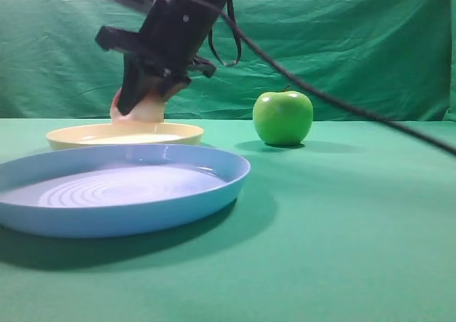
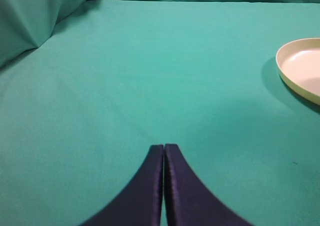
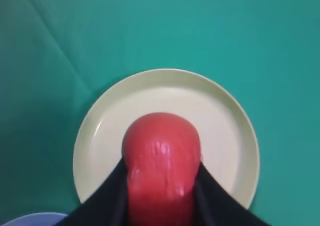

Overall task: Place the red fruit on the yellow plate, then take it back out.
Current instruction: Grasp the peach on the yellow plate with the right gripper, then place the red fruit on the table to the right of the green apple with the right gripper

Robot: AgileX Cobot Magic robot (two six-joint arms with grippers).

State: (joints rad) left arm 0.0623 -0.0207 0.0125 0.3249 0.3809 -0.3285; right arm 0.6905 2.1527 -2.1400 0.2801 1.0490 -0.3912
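1. Right gripper (image 3: 161, 186) pinches the red fruit (image 3: 161, 161), fingers on both flanks, over centre of yellow plate (image 3: 227, 111)
2. Likely step: retrieval; fruit low over the plate, contact unclear
3. Next: lift straight up, clearing rim; green apple (image 1: 283, 117) at 3 o'clock
4. Left gripper (image 2: 164, 148) pressed together, idle

Black arm (image 1: 178, 23), trailing black cable (image 1: 342, 101), dark tapered fingers (image 2: 145, 191).
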